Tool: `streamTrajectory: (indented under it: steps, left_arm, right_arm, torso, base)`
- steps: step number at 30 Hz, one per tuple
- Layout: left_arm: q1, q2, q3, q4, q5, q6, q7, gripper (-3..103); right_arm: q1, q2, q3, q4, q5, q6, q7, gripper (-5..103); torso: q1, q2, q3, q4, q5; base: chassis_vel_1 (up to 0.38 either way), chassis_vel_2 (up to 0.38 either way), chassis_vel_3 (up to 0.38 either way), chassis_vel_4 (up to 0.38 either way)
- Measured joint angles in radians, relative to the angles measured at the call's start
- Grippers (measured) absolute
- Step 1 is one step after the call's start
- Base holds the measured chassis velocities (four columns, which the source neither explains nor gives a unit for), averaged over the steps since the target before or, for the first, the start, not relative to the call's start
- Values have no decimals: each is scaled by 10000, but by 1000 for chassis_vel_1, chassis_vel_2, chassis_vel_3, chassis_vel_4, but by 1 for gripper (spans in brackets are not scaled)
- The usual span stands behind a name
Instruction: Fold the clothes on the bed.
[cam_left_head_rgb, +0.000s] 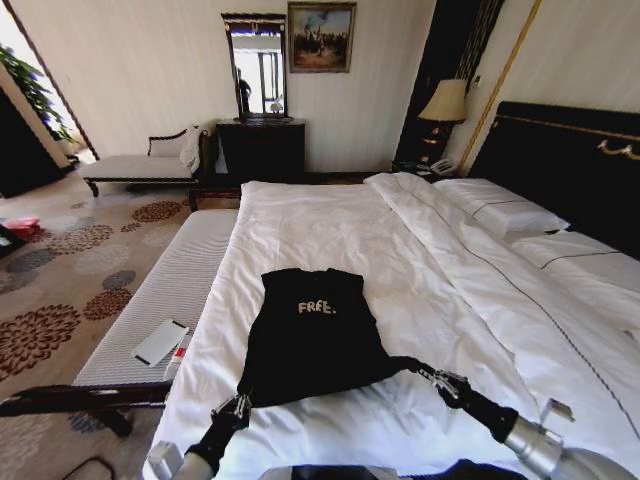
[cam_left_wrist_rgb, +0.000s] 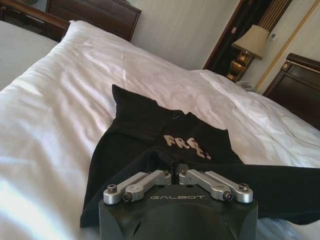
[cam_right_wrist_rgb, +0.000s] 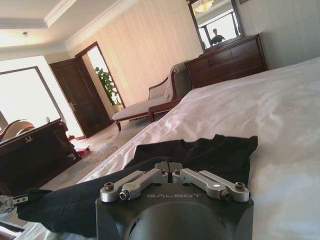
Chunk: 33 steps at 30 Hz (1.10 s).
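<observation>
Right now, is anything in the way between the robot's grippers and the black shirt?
No. Both are already on the shirt: the left gripper is shut on its near left corner, and the right gripper is shut on its near right corner. Around the shirt lies just the white duvet.

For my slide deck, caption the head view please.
Both grippers, left and right, pinch the black FREE-lettered T-shirt's near corners on the white bed.
</observation>
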Motion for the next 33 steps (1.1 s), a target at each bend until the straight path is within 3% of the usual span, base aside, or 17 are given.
streamTrajectory:
  steps: [2,5,7,10,15,18,24,33]
  left_arm:
    - [-404,44,54,9,-209,192,-181,2]
    - [-2526,421,409,303,-1230,780,-911,2]
    - [-2800,467,458,385,-1388,836,-978,2]
    - [-4125,725,744,1059,-2163,1068,-1190,2]
    - [-5110,895,1274,1615,-2522,1152,-1197,2]
    - [-6134,1017,2044,2201,-2650,1201,-1172,2]
    - [-6686,1112,2443,2737,-2653,1215,-980,2]
    - [-8575,411,3061,3830,-2970,1236,-942,2]
  right_arm:
    - [179,-81,-42,-3,114,-46,199,0]
    - [959,-428,-327,-290,489,-238,939,0]
    - [1068,-472,-387,-359,526,-254,1026,0]
    - [1763,-725,-721,-836,746,-309,1408,0]
    - [2364,-991,-974,-1271,965,-338,1574,0]
    - [3199,-1412,-1469,-1745,1133,-345,1705,0]
    - [4063,-1837,-2113,-2277,1405,-347,1966,0]
    - [4978,-2110,-2993,-3058,1483,-265,2061,0]
  torso:
    - [0,0,0,3,0]
    - [1,-1,1,-5,0]
    - [1,0,0,-4,1]
    - [1,-1,1,0,3]
    - [1,0,0,1,2]
    - [2,-1,0,-2,1]
    - [2,-1,0,5,2]
    - [2,1,-1,-4,2]
  base:
    - [0,0,0,0]
    - [0,0,0,0]
    - [0,0,0,0]
    - [0,0,0,0]
    - [0,0,0,0]
    - [0,0,0,0]
    - [0,0,0,0]
    - [0,0,0,0]
